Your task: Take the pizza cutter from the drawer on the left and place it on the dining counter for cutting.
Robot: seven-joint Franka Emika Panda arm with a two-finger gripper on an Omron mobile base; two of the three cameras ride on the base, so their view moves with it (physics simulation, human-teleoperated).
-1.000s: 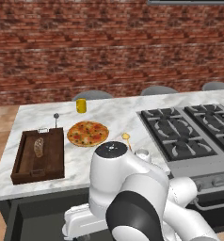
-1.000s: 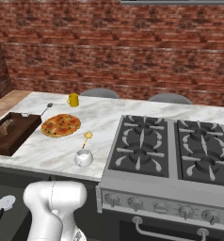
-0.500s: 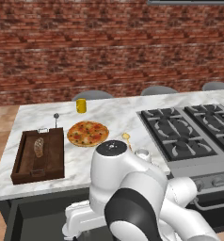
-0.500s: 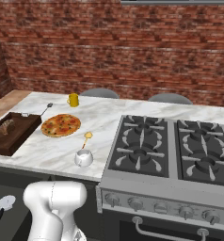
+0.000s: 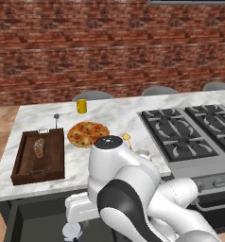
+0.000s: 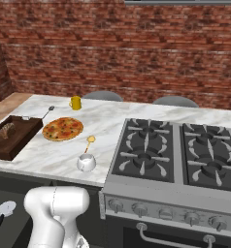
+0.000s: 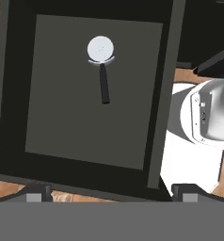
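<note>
Drawer [image 7: 92, 89] pulled fully out below dining counter [image 5: 109, 116], giving top access. Pizza cutter [image 7: 102, 66] lies flat on drawer floor, wheel away from camera, handle toward it. Gripper [image 7: 111, 192] poised above, fingers spread wide, empty, ready for descent.

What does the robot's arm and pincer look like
The arm is built of glossy white rounded shells with dark charcoal bands at the joints and a dark round cap on top. No loose cables are visible. The pincer ends in two small dark, blocky fingertips.
</note>
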